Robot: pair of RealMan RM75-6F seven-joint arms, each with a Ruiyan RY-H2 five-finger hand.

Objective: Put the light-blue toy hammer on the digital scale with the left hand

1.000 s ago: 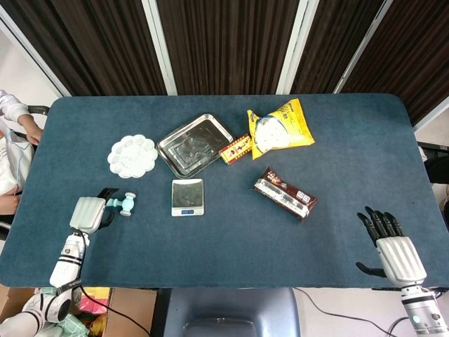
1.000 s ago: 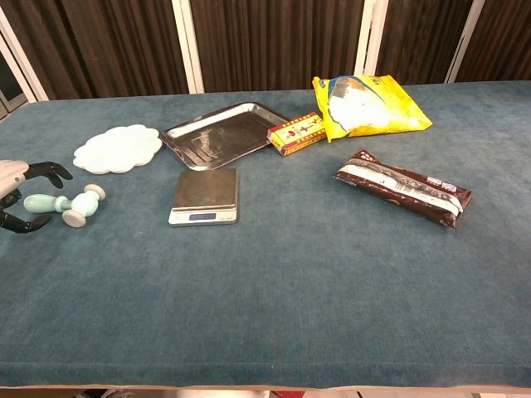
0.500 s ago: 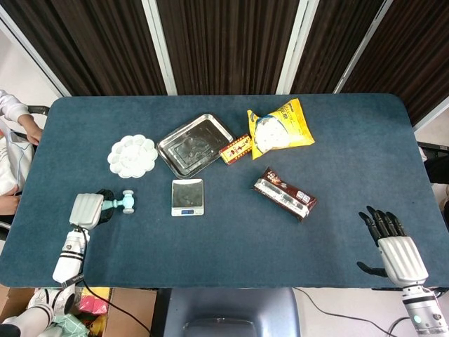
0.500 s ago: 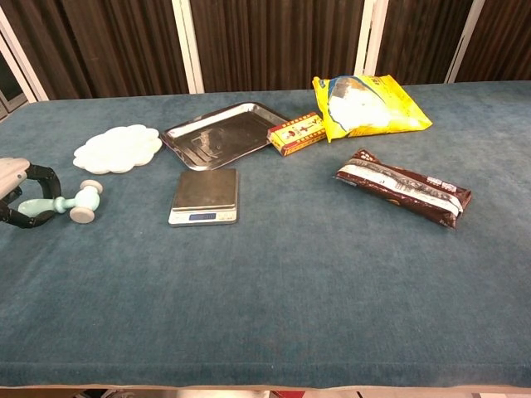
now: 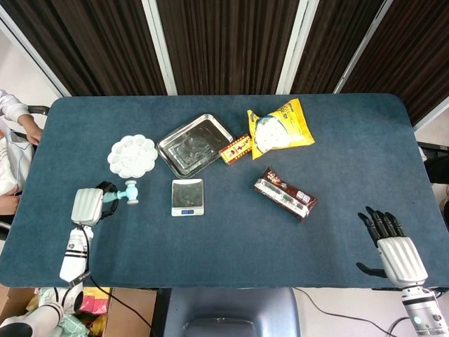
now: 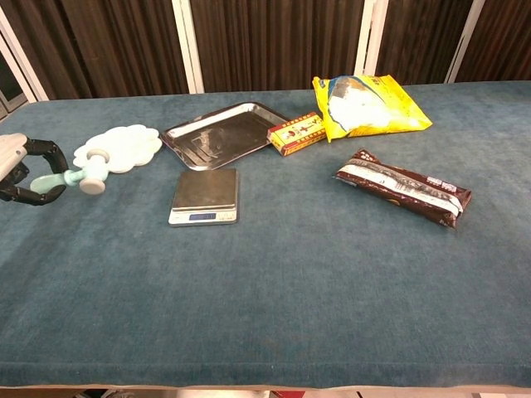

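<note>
My left hand [image 5: 90,205] [image 6: 21,170] grips the handle of the light-blue toy hammer [image 5: 125,192] [image 6: 81,176] and holds it lifted off the table at the left, its head pointing toward the scale. The digital scale [image 5: 187,196] [image 6: 204,196] lies flat to the right of the hammer, its steel platform bare. My right hand [image 5: 393,246] hovers open near the table's front right corner, fingers spread, holding nothing; the chest view does not show it.
A white flower-shaped palette [image 5: 132,155] [image 6: 118,148] lies just behind the hammer. A steel tray [image 5: 194,144], a small red box [image 5: 236,149], a yellow snack bag [image 5: 280,128] and a brown wrapped bar [image 5: 285,192] lie behind and right of the scale.
My left hand closed around the hammer's handle and lifted it off the cloth, carrying it slightly back toward the palette. The right hand stayed put.
</note>
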